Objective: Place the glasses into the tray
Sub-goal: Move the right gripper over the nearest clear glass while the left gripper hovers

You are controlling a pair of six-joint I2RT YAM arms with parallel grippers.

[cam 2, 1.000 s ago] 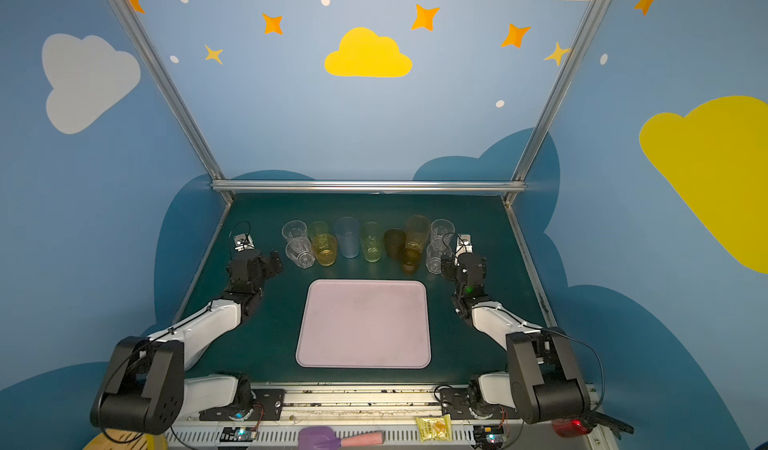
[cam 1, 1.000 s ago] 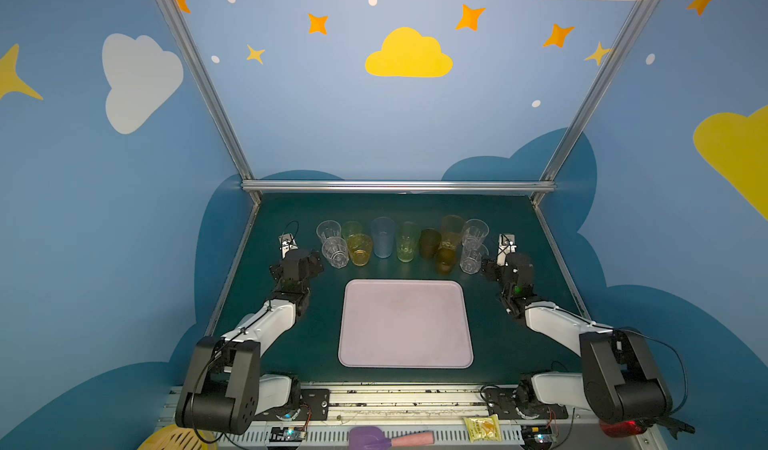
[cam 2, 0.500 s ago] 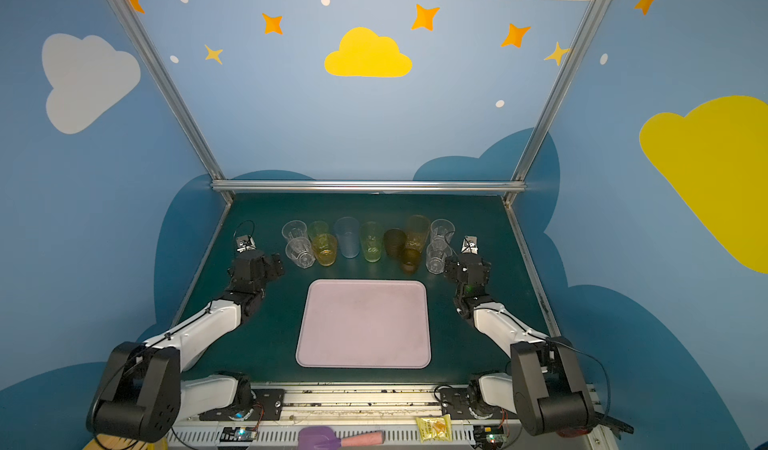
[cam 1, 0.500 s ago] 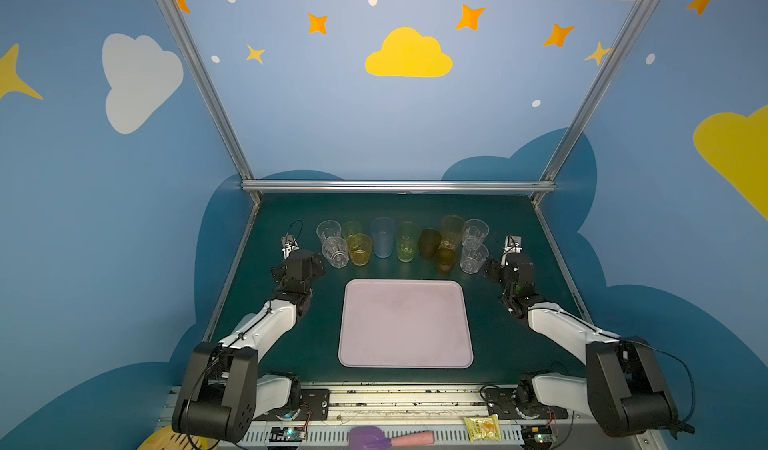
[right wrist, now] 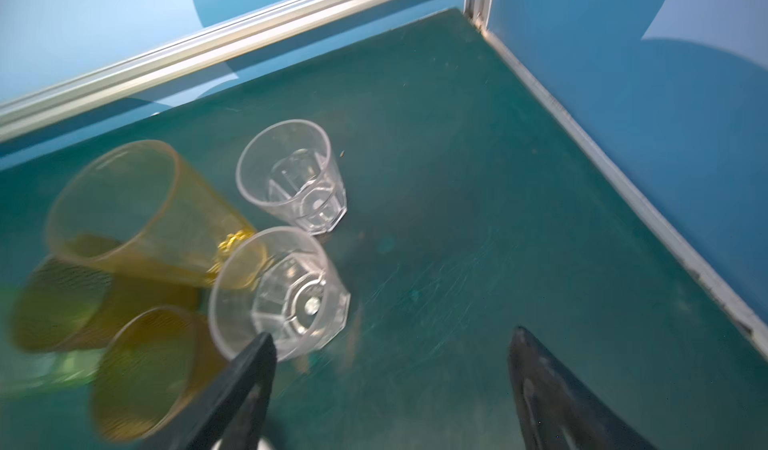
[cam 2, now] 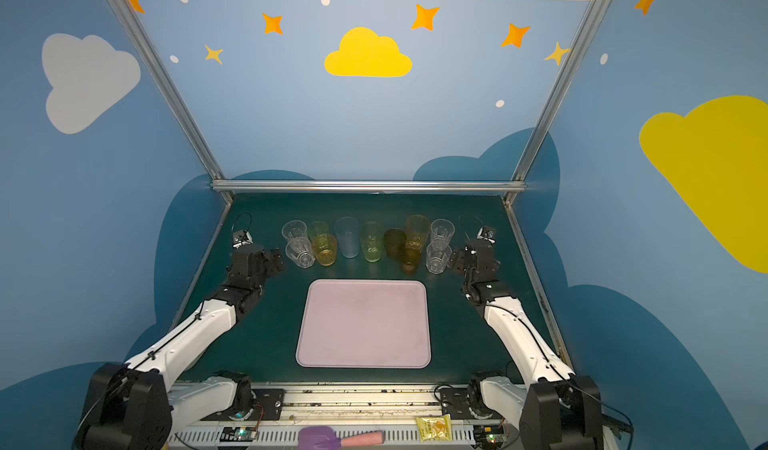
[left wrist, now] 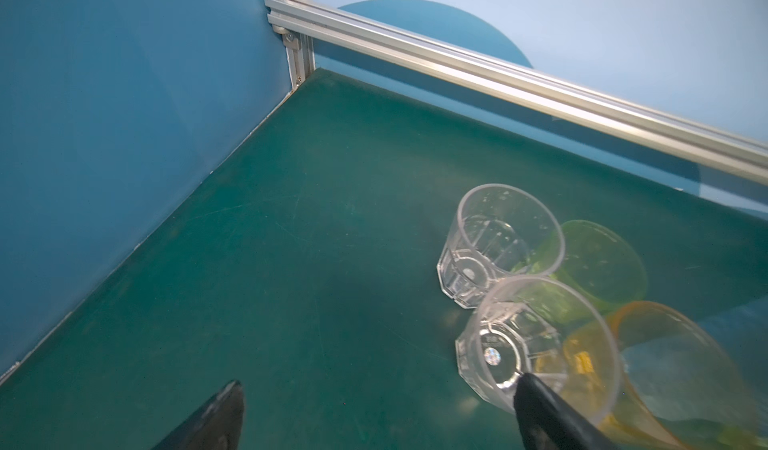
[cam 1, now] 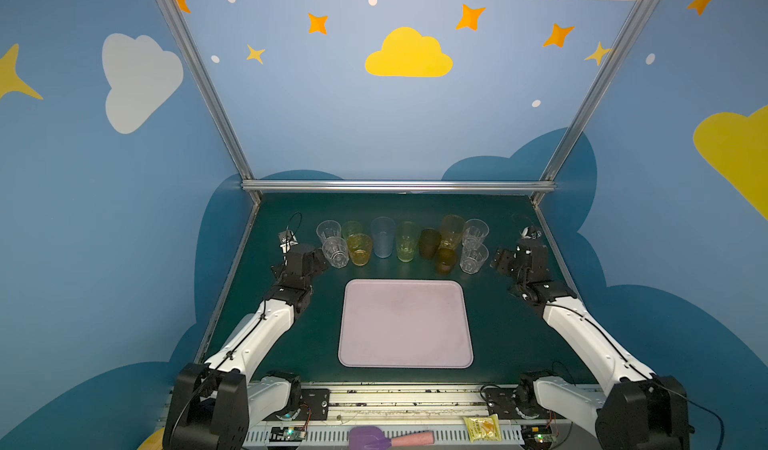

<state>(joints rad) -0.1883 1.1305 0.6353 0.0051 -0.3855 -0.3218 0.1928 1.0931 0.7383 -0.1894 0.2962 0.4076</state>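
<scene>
The glasses crowd in two rows at twelve o'clock of the bare pink tray. The left gripper at nine o'clock of the rows and the right gripper at three both gape wide, holding nothing. A finger nudging these slick, light, faceted tumblers could likely topple the close-packed neighbours.

I see glasses standing in double row across far part of table, behind tray. Tray sits mid-table. Left gripper just beside row's left end; right gripper near right end.
</scene>
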